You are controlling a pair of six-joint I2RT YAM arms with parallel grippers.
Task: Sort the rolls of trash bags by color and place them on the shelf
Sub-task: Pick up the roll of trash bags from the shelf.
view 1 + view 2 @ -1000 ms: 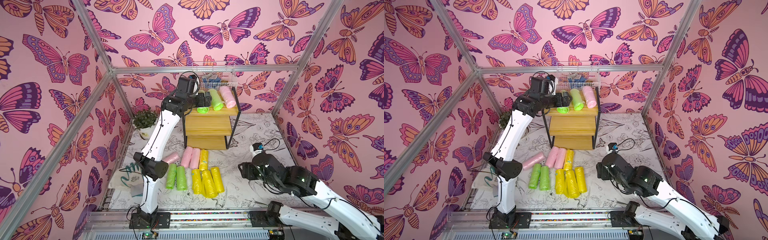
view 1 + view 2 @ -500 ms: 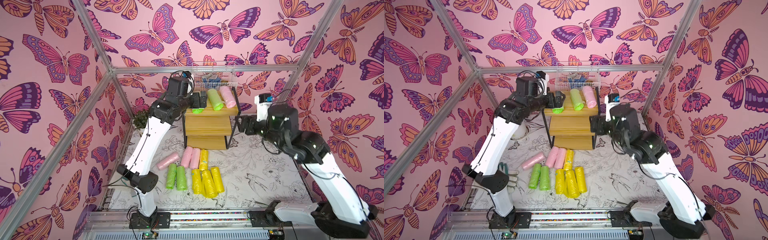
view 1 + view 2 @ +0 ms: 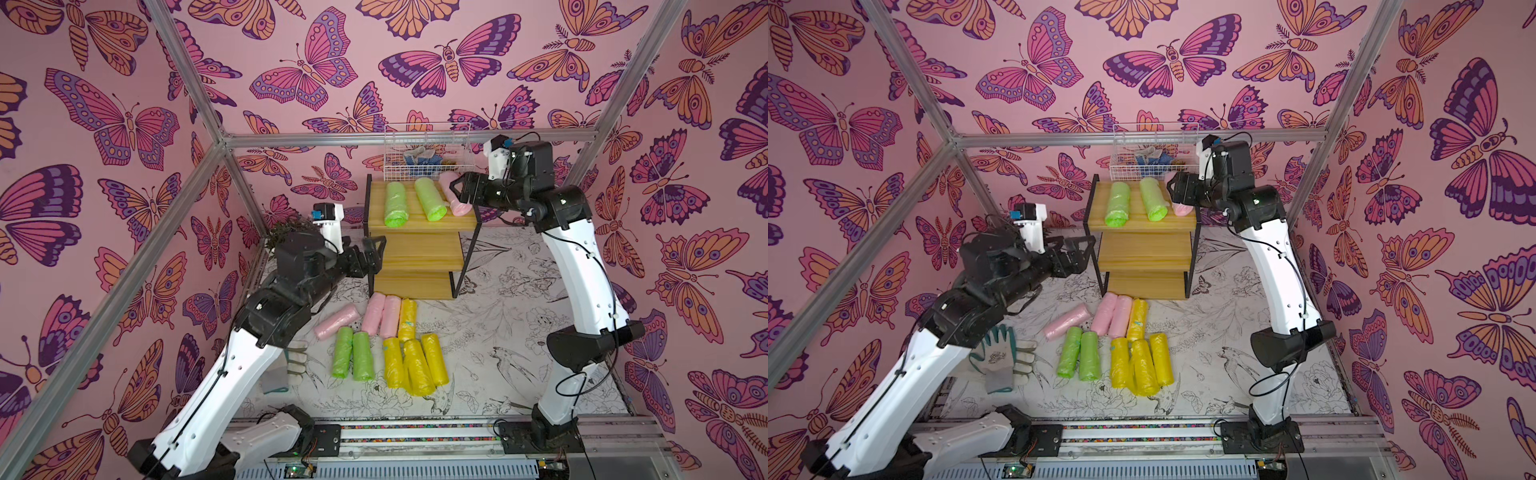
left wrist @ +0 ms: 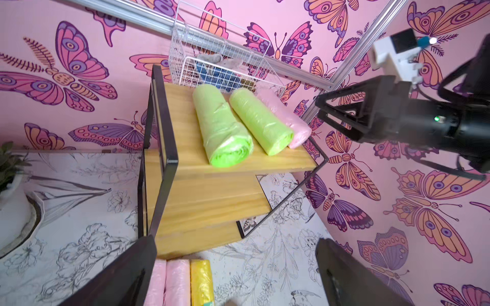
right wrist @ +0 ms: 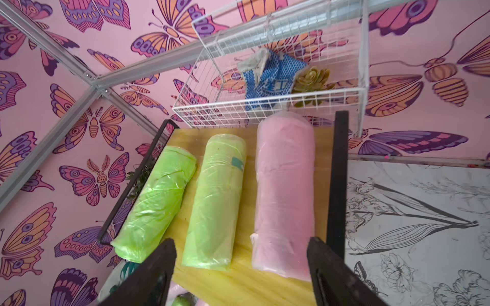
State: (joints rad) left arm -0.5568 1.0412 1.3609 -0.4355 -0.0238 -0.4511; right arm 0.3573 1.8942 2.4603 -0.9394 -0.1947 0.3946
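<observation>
Right claw (image 3: 456, 190) agape over pink roll (image 5: 283, 190) at shelf (image 3: 419, 249) edge; left claw (image 3: 374, 245) agape, empty, near shelf frame.

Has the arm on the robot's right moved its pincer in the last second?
Yes. The right pincer rose from low over the table, near the front, up and back to the shelf's top board, beside the pink roll.
</observation>
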